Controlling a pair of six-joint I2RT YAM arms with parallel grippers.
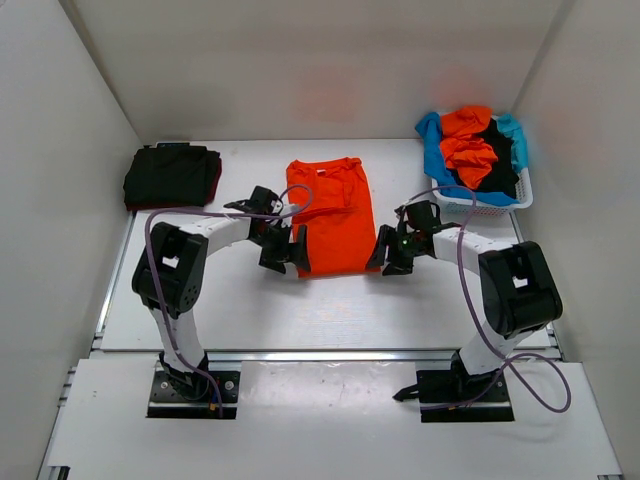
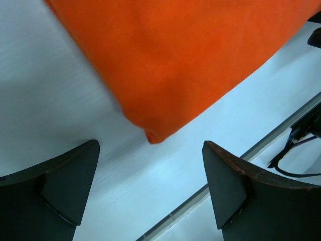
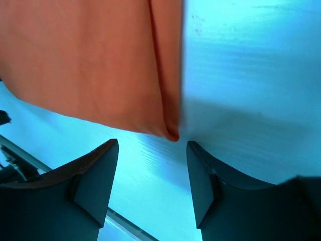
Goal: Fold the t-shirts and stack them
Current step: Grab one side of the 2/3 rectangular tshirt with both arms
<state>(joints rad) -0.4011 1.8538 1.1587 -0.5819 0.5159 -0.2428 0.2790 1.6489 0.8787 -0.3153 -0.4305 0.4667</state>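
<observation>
we see bright orange cloth t-shirt (image 1: 328, 215) flat, sides folded in, near corners just ahead of both jaw gaps, untouched. left gripper (image 1: 283, 252) jaws spread wide, right gripper (image 1: 388, 255) jaws apart, both empty. dark folded t-shirt stack (image 1: 172, 176) well left of left jaws. crumpled t-shirts (image 1: 470, 150) wait in white plastic lattice basket (image 1: 490, 207) beyond right jaws. we judge roughly midway.

Mid-table, the spread shirt (image 1: 328, 215) is plain bright orange with no print. At the far left, the folded pile (image 1: 170, 175) is black, with perhaps a dark red sliver along its right edge. At the far right, the white lattice basket (image 1: 495, 205) holds light blue cloth (image 1: 436, 158), orange cloth (image 1: 468, 150) and black cloth (image 1: 500, 170). The table (image 1: 250, 310) is white.
</observation>
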